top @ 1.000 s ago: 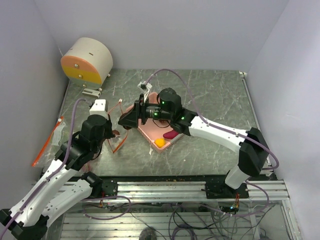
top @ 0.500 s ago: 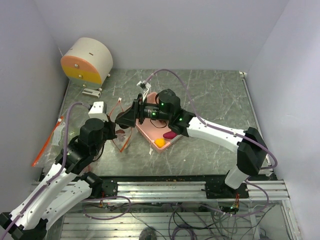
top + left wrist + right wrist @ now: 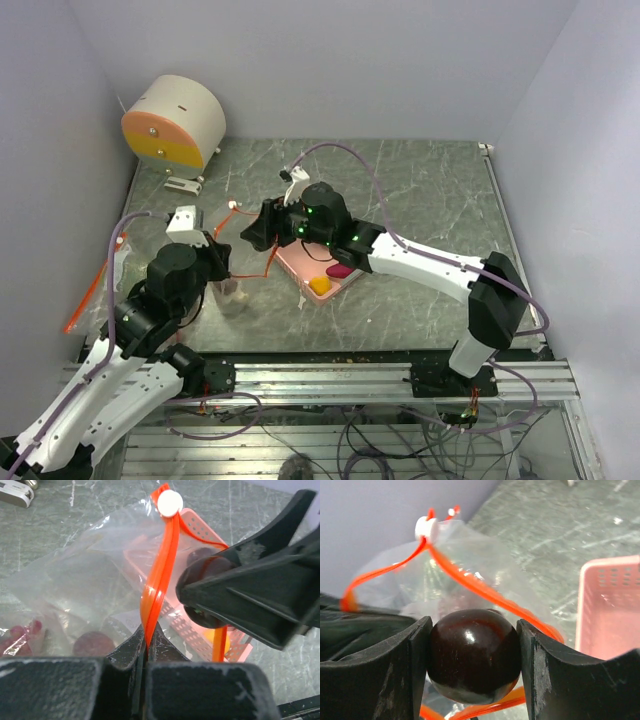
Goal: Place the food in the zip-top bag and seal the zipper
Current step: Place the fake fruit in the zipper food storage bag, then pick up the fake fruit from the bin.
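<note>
Loading is the step in hand: the left gripper (image 3: 146,643) has its jaws closed on the zipper (image 3: 162,565), pinching one lip of the bag (image 3: 75,575) and lifting it so the mouth gapes toward the right arm. The right gripper (image 3: 473,656) has its jaws clamped on a dark round fruit, held above the bag's mouth, just beside the basket (image 3: 610,605). Through the clear plastic in the left wrist view, red grapes (image 3: 20,632) and a dark round piece (image 3: 92,644) lie in the bag, so some food is already in. An orange fruit (image 3: 319,285) and a magenta piece (image 3: 341,270) wait in the basket, so I judge the task to be around midway, with sealing not yet begun. The next move calls for carrying the dark fruit past the orange lips and down into the pouch before the jaws part; if it is let go too high it may roll off the plastic onto the table (image 3: 430,190). In the right wrist view the zipper crosses just behind and below the dark fruit, but the opening looks wide and the strip itself is the main obstruction. The two grippers are close together, leaving little room to shift. A white slider (image 3: 169,502) sits at the zipper's far end. A round drum (image 3: 175,122) stands well apart at the back left, out of the way.
</note>
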`<act>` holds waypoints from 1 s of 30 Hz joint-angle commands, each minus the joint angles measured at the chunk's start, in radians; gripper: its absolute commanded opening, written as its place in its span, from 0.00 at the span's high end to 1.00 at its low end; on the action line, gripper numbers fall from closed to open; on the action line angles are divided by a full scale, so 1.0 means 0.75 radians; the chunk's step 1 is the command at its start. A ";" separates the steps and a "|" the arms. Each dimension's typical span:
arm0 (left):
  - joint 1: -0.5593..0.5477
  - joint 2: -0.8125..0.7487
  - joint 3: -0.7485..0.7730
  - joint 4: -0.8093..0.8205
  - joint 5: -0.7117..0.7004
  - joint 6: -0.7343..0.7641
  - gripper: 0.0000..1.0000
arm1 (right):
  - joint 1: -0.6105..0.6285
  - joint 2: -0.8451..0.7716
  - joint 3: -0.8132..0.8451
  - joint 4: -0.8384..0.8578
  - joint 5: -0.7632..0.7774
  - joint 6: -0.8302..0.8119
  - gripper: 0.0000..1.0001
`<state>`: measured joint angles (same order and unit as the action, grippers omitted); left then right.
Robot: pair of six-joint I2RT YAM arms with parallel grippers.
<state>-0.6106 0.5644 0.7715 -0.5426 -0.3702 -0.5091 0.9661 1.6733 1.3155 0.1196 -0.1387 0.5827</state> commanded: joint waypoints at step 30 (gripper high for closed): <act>0.000 -0.031 -0.156 0.155 0.000 -0.150 0.93 | -0.196 -0.015 0.038 -0.516 0.574 -0.195 0.00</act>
<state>-0.6106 0.5423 0.6289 -0.4709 -0.3534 -0.6289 0.8413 1.5696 1.3209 -0.1574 0.2005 0.4297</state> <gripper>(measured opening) 0.075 0.999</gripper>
